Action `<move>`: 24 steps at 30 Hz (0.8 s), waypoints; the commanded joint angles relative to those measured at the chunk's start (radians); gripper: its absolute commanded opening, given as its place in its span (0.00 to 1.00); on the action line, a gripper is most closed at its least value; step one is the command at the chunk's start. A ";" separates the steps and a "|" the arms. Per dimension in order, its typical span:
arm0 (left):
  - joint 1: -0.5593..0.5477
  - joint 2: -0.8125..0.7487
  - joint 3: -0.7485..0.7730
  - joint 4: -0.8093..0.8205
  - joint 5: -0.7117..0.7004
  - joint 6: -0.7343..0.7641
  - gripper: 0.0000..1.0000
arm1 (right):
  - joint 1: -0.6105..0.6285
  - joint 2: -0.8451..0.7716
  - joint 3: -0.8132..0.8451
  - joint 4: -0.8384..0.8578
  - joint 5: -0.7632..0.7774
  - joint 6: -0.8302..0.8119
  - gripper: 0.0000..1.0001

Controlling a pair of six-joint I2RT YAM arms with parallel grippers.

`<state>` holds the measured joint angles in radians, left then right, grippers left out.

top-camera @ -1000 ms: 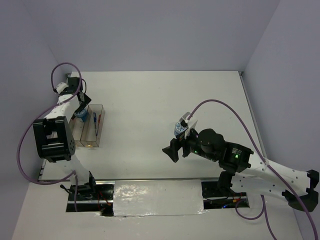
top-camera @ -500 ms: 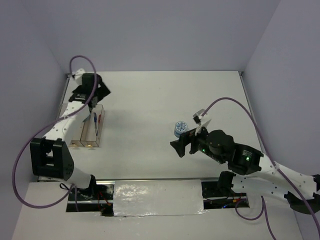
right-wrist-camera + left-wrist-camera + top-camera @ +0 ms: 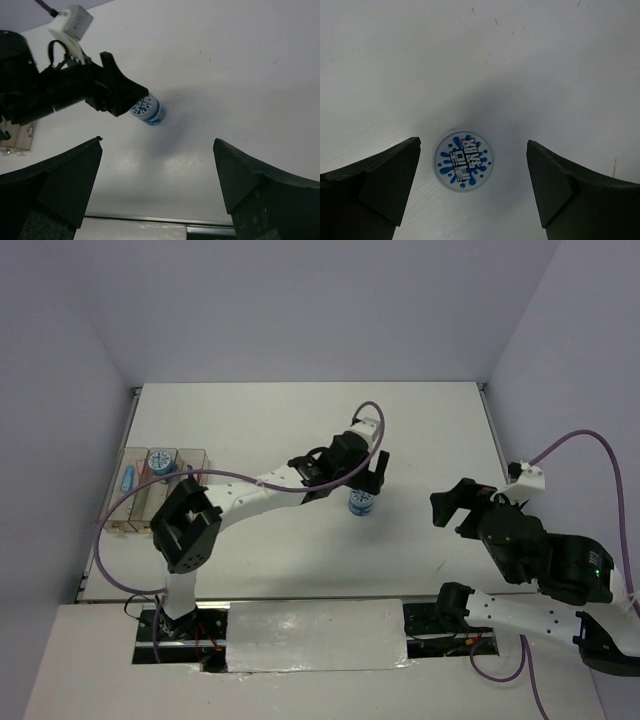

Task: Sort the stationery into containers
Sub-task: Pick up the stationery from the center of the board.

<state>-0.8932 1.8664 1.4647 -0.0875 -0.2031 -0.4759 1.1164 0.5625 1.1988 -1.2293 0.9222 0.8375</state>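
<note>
While the left arm stretches far out across the table [image 3: 280, 420], the left gripper [image 3: 473, 144] hangs over a blue roll [image 3: 463, 160] that stands upright on its own near the middle. Its fingers are spread wide and hold nothing; from the wrist view the roll's patterned top sits between them, a little nearer the left finger, touching neither. From the right wrist view the fingers look to be above the roll's top rather than down around its sides, though I cannot be sure of the height.

The right gripper [image 3: 455, 505] is also wide and empty, off to the right, well apart from the roll. Far over on the left, the bins [image 3: 150, 502] already hold a second roll [image 3: 158, 461].

I take this to be the pick-up step for the loose roll. The next move calls for lowering straight down until the fingers bracket its round sides, then closing gently so it doesn't tip or squirt out, before the long carry back to the bins.
</note>
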 commanded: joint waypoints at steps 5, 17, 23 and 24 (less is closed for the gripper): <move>-0.036 0.132 0.144 -0.057 -0.052 0.026 0.99 | -0.001 -0.138 -0.033 -0.004 0.017 -0.109 1.00; -0.049 0.204 0.134 -0.092 -0.099 0.025 0.98 | -0.001 -0.125 -0.110 0.097 -0.025 -0.190 1.00; -0.059 0.208 0.083 -0.067 -0.073 0.010 0.88 | -0.001 -0.115 -0.123 0.128 -0.033 -0.213 1.00; -0.061 0.206 0.074 -0.066 -0.073 0.007 0.86 | -0.001 -0.113 -0.123 0.129 -0.033 -0.215 1.00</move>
<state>-0.9424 2.0731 1.5513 -0.1848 -0.2817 -0.4744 1.1164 0.4316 1.0859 -1.1599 0.8837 0.6498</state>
